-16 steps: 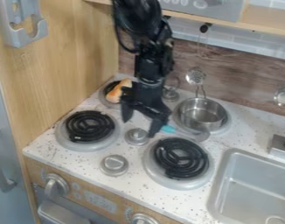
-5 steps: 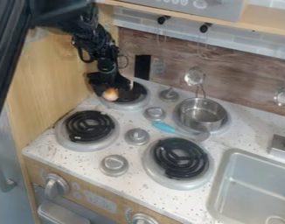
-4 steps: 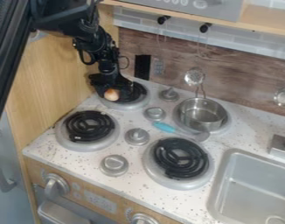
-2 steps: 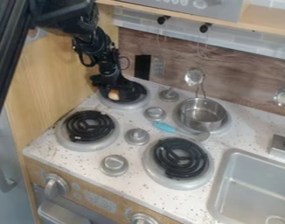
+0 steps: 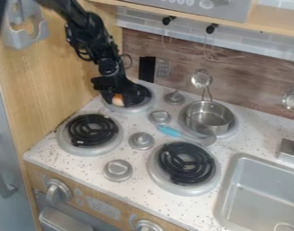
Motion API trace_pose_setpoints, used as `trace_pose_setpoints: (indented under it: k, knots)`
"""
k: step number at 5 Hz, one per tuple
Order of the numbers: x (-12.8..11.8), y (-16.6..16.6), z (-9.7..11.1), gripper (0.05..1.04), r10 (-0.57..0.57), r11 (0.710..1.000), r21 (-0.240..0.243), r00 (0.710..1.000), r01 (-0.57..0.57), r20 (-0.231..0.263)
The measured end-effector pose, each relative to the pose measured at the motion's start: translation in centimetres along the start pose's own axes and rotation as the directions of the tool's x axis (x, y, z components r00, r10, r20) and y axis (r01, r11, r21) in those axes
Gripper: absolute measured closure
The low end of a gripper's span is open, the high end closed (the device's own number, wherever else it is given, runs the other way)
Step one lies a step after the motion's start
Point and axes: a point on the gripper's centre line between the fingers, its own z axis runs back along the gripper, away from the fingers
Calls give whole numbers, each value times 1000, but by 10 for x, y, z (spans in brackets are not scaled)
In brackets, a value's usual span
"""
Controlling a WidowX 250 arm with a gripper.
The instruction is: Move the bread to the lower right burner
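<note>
Hanging our gripper [image 5: 117, 95] over the upper left burner [image 5: 132, 109] | bread [image 5: 117, 100] there, at our gripper's lower end | open or closed, we cannot tell | pot [image 5: 208, 118] on upper right burner [image 5: 233, 128]

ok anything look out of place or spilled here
Only the light-blue-handled grey utensil looks stray: it lies loose on the speckled white stovetop by the silver metal pot, not put away. I see no spill.
</note>
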Motion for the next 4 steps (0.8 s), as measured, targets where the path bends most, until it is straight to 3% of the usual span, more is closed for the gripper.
trace_pose_setpoints:
  k: [2, 3, 4]
  knots:
    - [-12, -21, 42, 475, -98, 994, -54, 995, 98, 4]
    - [-24, -40, 45, 475, -173, 982, -84, 984, 169, -48]
    - [-51, -70, 36, 475, -271, 959, -120, 954, 257, -126]
